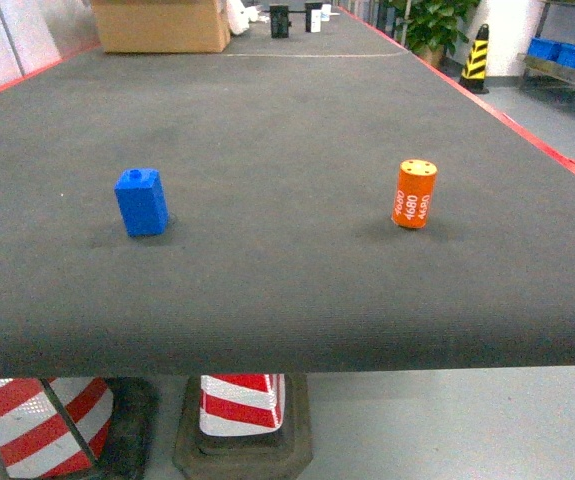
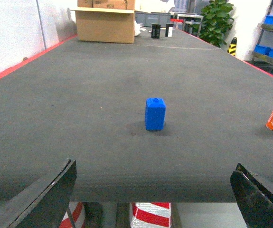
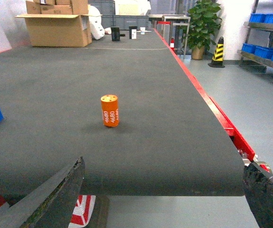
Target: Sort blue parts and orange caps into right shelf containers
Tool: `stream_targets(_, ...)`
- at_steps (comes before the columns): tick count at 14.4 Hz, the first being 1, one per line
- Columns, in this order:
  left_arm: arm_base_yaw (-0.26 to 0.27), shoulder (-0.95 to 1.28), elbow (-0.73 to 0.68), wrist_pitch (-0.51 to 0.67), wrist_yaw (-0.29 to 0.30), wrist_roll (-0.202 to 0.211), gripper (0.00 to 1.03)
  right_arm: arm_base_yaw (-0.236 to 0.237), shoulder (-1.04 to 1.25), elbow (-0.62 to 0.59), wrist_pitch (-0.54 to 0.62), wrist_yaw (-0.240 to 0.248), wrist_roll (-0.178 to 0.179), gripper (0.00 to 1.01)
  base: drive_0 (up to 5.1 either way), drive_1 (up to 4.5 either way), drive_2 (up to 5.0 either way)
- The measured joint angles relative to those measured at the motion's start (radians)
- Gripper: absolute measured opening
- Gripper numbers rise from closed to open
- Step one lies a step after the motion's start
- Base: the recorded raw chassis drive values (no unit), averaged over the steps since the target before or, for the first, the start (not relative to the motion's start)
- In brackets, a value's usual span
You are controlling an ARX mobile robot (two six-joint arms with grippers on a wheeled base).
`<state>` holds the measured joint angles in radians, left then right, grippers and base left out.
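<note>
One orange cap (image 1: pixel 414 194) stands upright on the dark grey table (image 1: pixel 287 120), toward the near right part of the surface, well back from the right edge with its red border. White "4680" lettering runs up its side, and small round holes dot its flat top. One blue part (image 1: pixel 142 202), a small blocky piece with a small raised knob on its top, stands upright toward the near left part of the same surface, well apart from the cap and about as far from the near edge.

Blue crates (image 3: pixel 269 50) sit on a shelf across the floor beyond the table's right edge, far from both pieces.

Neither pincer touches anything. The left gripper (image 2: pixel 155 199) hangs at the near edge facing the blue part, its two dark fingers (image 2: pixel 48 197) spread wide apart. The right gripper (image 3: pixel 164 199) hangs at the near edge facing the cap, fingers likewise spread wide.

Red-and-white striped cones (image 1: pixel 242 400) stand on the floor under the near edge. A cardboard box (image 1: pixel 162 25) rests at the far left end.
</note>
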<state>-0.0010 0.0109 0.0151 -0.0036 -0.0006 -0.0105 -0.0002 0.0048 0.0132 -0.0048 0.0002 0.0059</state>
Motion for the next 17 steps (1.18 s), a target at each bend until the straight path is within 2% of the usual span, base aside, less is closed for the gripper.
stream_targets(17,0.0,0.0,0.0,0.0,0.0,0.0,0.98,0.0,0.0,0.0,0.0,0.0,0.0,0.98,0.0,0.0,0.0)
